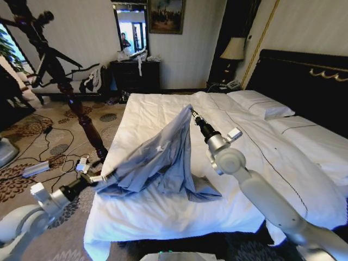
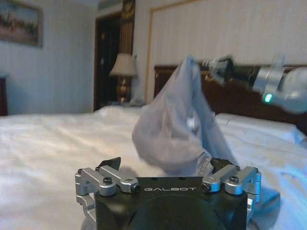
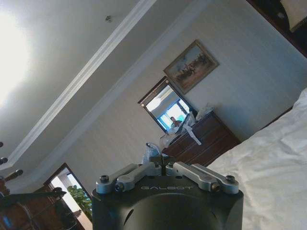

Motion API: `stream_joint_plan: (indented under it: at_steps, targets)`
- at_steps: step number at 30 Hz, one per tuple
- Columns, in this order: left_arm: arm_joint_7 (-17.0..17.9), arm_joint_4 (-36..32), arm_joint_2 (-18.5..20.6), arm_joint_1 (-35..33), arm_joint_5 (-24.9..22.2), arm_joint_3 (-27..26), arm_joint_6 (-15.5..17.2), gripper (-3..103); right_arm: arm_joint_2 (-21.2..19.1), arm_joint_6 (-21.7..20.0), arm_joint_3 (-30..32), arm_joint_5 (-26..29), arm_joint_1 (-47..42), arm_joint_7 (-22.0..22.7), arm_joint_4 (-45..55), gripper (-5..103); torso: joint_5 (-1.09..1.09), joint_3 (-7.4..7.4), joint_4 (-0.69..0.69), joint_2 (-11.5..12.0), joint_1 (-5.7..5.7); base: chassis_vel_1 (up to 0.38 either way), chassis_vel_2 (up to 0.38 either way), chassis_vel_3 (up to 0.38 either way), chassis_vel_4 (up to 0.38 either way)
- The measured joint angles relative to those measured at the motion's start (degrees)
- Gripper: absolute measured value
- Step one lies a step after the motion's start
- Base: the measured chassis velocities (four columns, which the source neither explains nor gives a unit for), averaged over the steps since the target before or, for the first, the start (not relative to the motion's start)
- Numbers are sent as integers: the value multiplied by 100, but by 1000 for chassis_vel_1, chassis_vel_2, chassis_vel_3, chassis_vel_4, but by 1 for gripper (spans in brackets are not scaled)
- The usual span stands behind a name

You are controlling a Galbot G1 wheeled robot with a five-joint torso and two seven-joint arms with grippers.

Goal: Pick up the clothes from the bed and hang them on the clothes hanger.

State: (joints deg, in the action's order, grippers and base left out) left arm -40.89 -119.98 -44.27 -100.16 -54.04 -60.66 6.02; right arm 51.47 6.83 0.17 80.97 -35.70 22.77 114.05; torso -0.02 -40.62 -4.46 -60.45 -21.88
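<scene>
While right tool [image 1: 191,111] pinches shirt [image 1: 163,157] above bed [image 1: 163,212], left tool [image 1: 106,177] spread.

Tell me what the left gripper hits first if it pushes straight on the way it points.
Most likely the shirt. The left gripper points across the bed at the cloth bunched just ahead, which the right gripper holds up. Depth is unclear, so it may already touch the hem.

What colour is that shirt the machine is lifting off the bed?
The shirt is a plain grey-blue, with no pattern; the head view shows it best.

Right hand [image 1: 192,112] raised, fingers pinched; left hand [image 1: 106,178] low, fingers spread.
</scene>
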Motion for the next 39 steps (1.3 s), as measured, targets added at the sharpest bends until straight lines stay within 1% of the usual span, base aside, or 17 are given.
stream_joint_plan:
  at_steps: [4, 8, 11, 12, 15, 16, 17, 18, 19, 20, 21, 22, 25, 27, 28, 32, 39]
  targets:
    - [-170, -98, 34, 149, -975, -457, 286, 100, 63, 71, 3, -61, -16, -127, 26, 0, 2, 0, -4, 0, 0, 0, 0, 0, 0]
    - [-378, -135, 126, 196, -1632, -1016, 389, 100, 236, 162, 104, 33, 144, -46, -195, 0, 0, 0, 3, 0, 1, 0, 0, 0, 0]
    - [-92, -50, 137, 375, -2555, -1370, 499, 100, 246, 175, 105, -38, 111, -37, -266, 0, 2, 0, -1, 0, 0, 0, 0, 0, 0]
    - [-92, -50, 137, 375, -2555, -1370, 499, 100, 246, 175, 105, -38, 111, -37, -266, 0, 2, 0, -1, 0, 0, 0, 0, 0, 0]
    - [725, 91, 129, 583, -2950, -1480, 438, 100, 200, 175, 86, -126, 1, -120, -142, 0, 2, 0, -1, 0, 1, 0, 0, 0, 0]
    - [1176, 145, 160, 704, -3008, -1497, 410, 100, 158, 184, 67, -190, -45, -235, -72, 0, -3, 0, 1, 0, 1, 0, 0, 0, 0]
    - [1176, 145, 160, 704, -3008, -1497, 410, 100, 158, 184, 67, -190, -45, -235, -72, 0, -3, 0, 1, 0, 1, 0, 0, 0, 0]
    - [1909, 239, 297, 875, -2883, -1523, 385, 100, 89, 219, 27, -303, -119, -447, 80, 0, -3, 0, 1, 0, 0, 0, 0, 0, 0]
    - [2305, 315, 435, 963, -2678, -1549, 362, 100, 28, 241, 1, -359, -180, -582, 214, 0, 0, 0, -1, 0, 0, 0, 0, 0, 0]
    - [2564, 400, 576, 1011, -2474, -1578, 342, 100, -27, 244, -13, -342, -233, -659, 359, 0, 0, 0, -2, 0, 0, 0, 0, 0, 0]
    - [2564, 400, 576, 1011, -2474, -1578, 342, 100, -27, 244, -13, -342, -233, -659, 359, 0, 0, 0, -2, 0, 0, 0, 0, 0, 0]
    - [3018, 575, 959, 1043, -2075, -1666, 310, 100, -100, 238, -39, -185, -323, -719, 716, 0, -1, 0, -4, 0, 1, 0, 0, 0, 0]
    - [3660, 883, 1667, 1062, -1762, -1722, 269, 100, -103, 225, -79, -194, -384, -792, 1000, 0, 0, 1, 1, 0, 2, 0, 0, 0, 0]
    - [3791, 999, 1896, 1095, -1724, -1722, 254, 100, -88, 224, -106, -243, -387, -832, 1031, 0, -1, 0, 1, -1, 2, 0, 0, 0, 0]
    - [3949, 1297, 2308, 1227, -1696, -1675, 220, 100, -38, 220, -178, -308, -384, -880, 1050, 0, 3, 0, -2, 0, 1, 0, 0, 0, 0]
    - [4094, 2241, 3172, 1881, -2019, -1217, 369, 100, 51, 209, -255, -490, -450, -961, 1028, 0, 0, 0, -2, 0, 0, 0, 0, 0, 0]
    - [4145, 3065, 4097, 1957, -2367, -1119, 579, 100, 204, 208, -157, -760, -626, -1039, 999, 0, 0, 0, 0, 0, 1, 0, 0, 0, 0]
